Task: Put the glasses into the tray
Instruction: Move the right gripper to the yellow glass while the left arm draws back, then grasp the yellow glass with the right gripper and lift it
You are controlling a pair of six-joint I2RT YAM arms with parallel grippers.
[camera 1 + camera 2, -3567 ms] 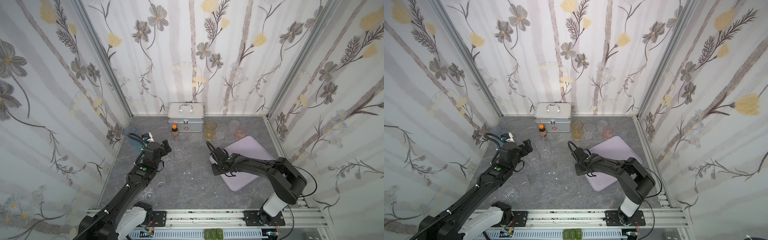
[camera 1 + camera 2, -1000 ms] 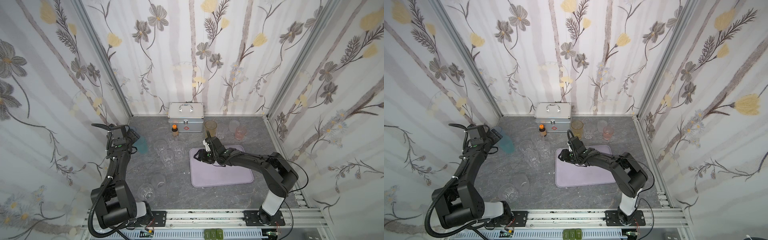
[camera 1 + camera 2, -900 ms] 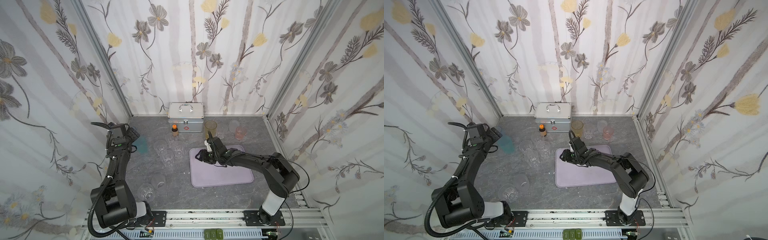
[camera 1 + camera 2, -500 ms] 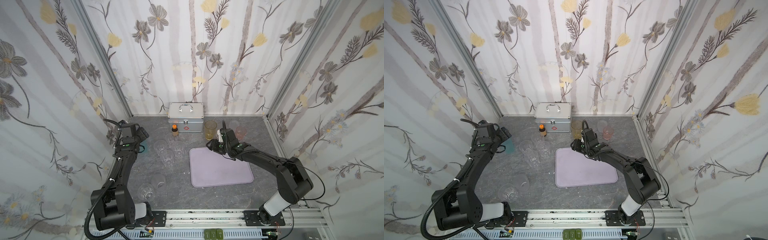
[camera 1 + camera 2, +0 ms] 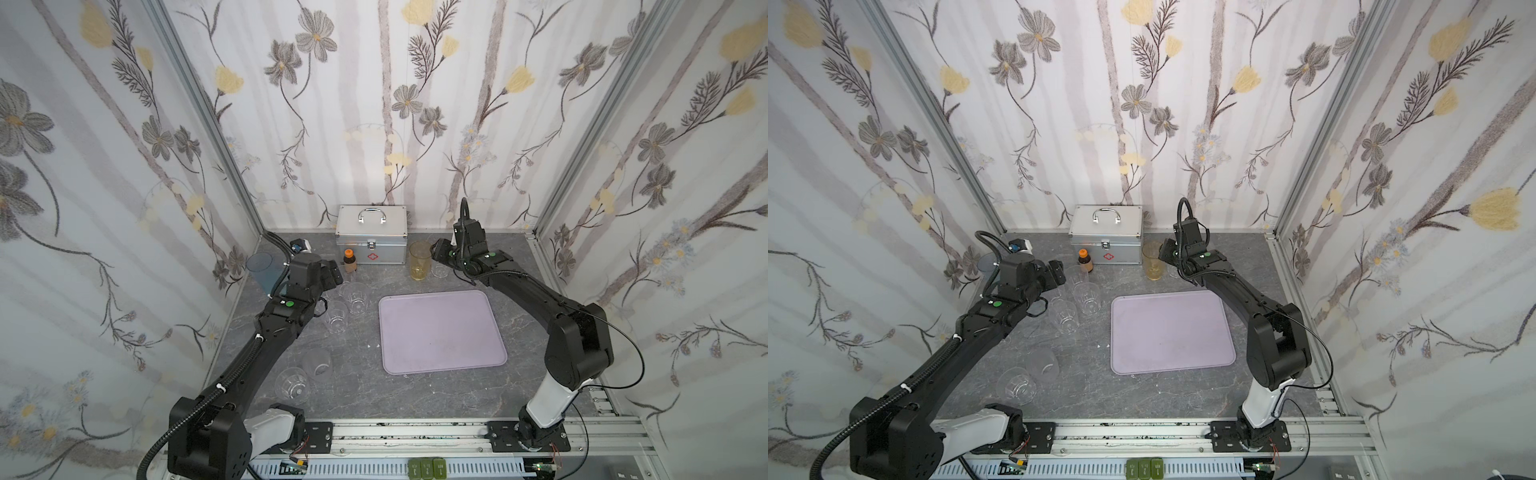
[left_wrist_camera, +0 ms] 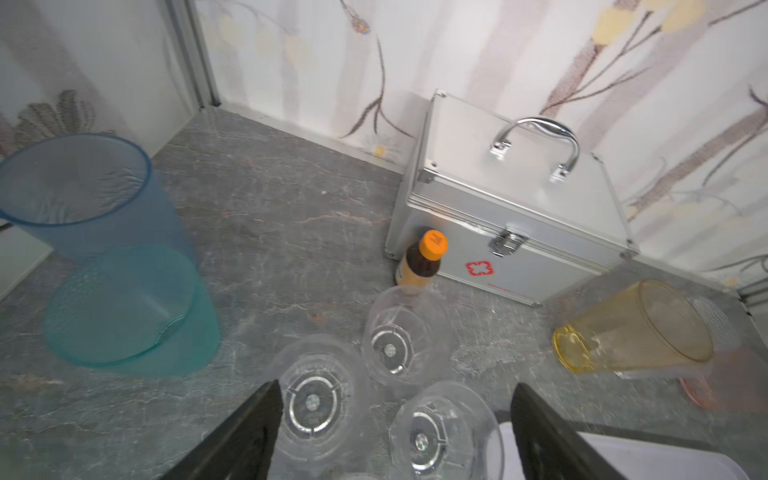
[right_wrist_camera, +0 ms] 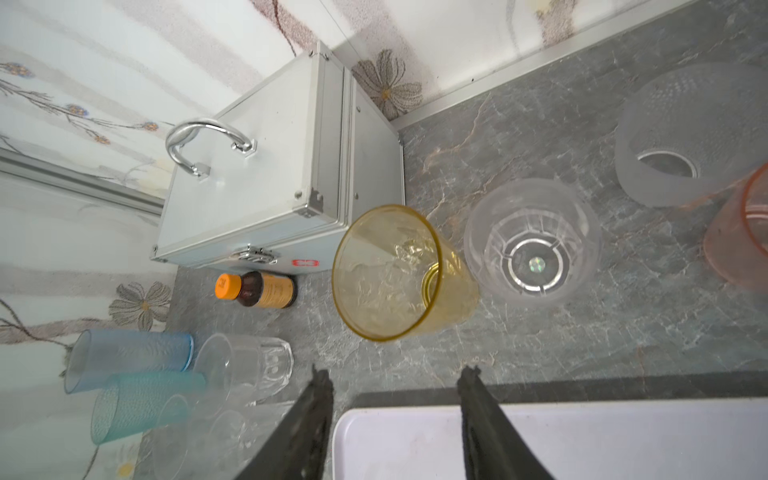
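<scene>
The lilac tray (image 5: 440, 332) (image 5: 1169, 326) lies flat mid-table with nothing on it. My right gripper (image 5: 437, 252) (image 7: 395, 374) hovers open and holds nothing, just short of the amber glass (image 7: 395, 274) (image 5: 419, 259). A short clear glass (image 7: 532, 245), a frosted one (image 7: 690, 133) and a pink one (image 7: 744, 237) stand beside the amber. My left gripper (image 5: 333, 272) (image 6: 395, 386) is open above three clear glasses (image 6: 318, 403) (image 6: 395, 345) (image 6: 440, 432), touching none. Blue (image 6: 75, 195) and teal (image 6: 133, 311) glasses stand by the left wall. Two more clear glasses (image 5: 318, 365) (image 5: 293, 384) sit near the front left.
A silver case (image 5: 371, 235) with a handle stands against the back wall. A small brown bottle (image 5: 350, 261) with an orange cap stands in front of it, close to the clear glasses. Walls close in the left, back and right sides.
My right gripper left the tray's far-left corner and moved back to the amber glass. My left gripper swung right from the blue glass to above the clear glasses.
</scene>
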